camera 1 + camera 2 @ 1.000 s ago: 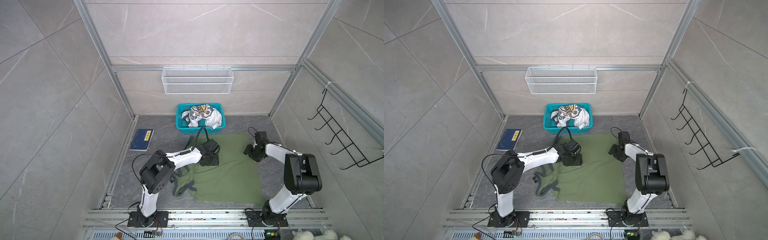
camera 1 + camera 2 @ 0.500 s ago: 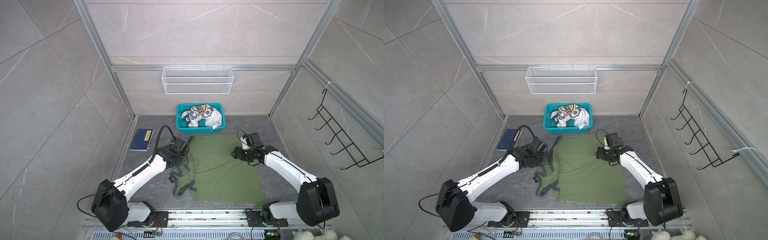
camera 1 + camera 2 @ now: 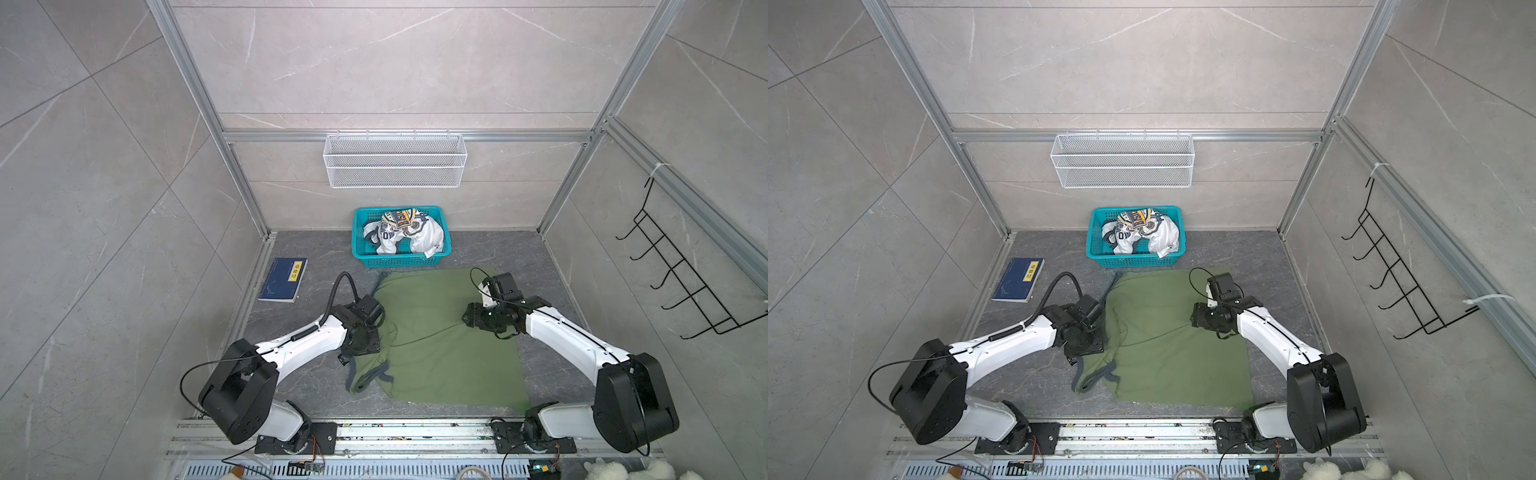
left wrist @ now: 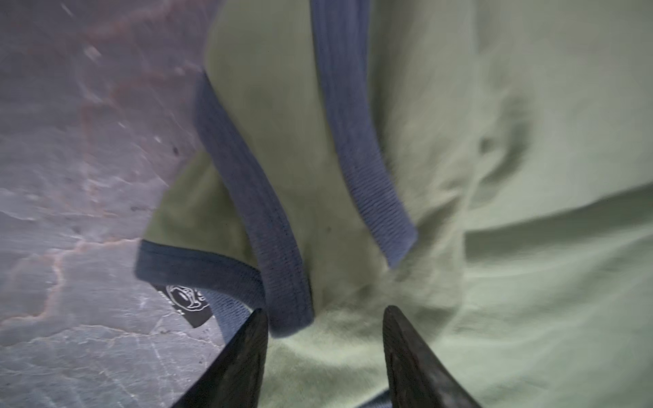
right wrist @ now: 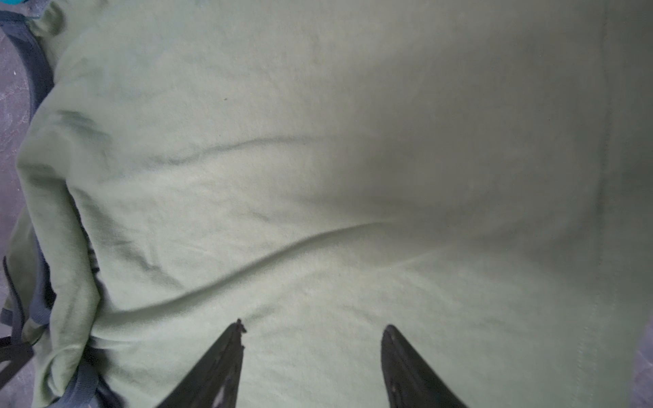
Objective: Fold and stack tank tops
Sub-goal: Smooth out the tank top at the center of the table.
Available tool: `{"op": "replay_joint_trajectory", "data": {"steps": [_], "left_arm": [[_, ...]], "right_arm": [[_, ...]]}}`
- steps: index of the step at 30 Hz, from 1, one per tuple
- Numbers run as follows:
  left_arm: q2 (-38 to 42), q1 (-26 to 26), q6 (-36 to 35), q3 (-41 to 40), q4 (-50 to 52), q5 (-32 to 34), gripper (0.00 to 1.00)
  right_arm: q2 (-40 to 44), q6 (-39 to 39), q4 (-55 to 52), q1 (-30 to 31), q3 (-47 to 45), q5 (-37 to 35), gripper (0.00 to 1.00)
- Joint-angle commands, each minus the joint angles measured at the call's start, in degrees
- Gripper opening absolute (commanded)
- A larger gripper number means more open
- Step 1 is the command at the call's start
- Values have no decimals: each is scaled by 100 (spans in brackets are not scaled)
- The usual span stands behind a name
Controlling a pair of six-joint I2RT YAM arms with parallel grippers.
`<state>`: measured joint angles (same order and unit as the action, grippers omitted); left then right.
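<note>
Nothing is looking folded: the olive green cloth tank top (image 3: 449, 345) is lying spread on the grey stone floor (image 3: 316, 257), and the white cloth tank top (image 3: 415, 239) is sitting crumpled in the teal plastic basket (image 3: 356, 249). The left gripper (image 4: 323, 318) is straddling the navy strap trim (image 4: 282, 282) with jaws apart, perhaps touching it. The right gripper (image 5: 312, 328) is hovering over the cloth, jaws apart.

Looking down on olive green tank top (image 5: 353, 159), spread flat and filling nearly the whole view. Crossed by two long soft creases (image 5: 282, 247) and a few short wrinkles. Bunched and rolled over along one side, with dark navy-grey trim (image 5: 35, 60) curling out from under the roll onto grey stone tabletop (image 5: 10, 88). Edged on the opposite side by a straight stitched seam (image 5: 604, 212), in shadow. Right hand (image 5: 312, 326) over the cloth, two dark fingers (image 5: 219, 367) set well apart, only bare green fabric showing in the gap. Cannot tell whether the tips touch the cloth. Sliver of teal (image 5: 12, 1) in one corner, too little to identify.
</note>
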<state>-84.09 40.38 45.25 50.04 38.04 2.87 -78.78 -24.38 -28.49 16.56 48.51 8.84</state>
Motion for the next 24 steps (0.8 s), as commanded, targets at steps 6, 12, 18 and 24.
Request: {"op": "replay_joint_trajectory", "data": {"steps": [6,12,18,24], "left_arm": [[-252,-4,109,18,-233,258,42],[-274,-10,44,147,-261,595,23],[88,-66,-67,381,24,925,7],[784,-1106,-593,341,198,973,0]], "right_arm": [[-81,-40,98,41,-187,-42,64],[-111,-23,98,36,-221,-208,63],[-278,21,45,40,-167,-394,63],[-536,30,45,33,-117,-635,63]]}}
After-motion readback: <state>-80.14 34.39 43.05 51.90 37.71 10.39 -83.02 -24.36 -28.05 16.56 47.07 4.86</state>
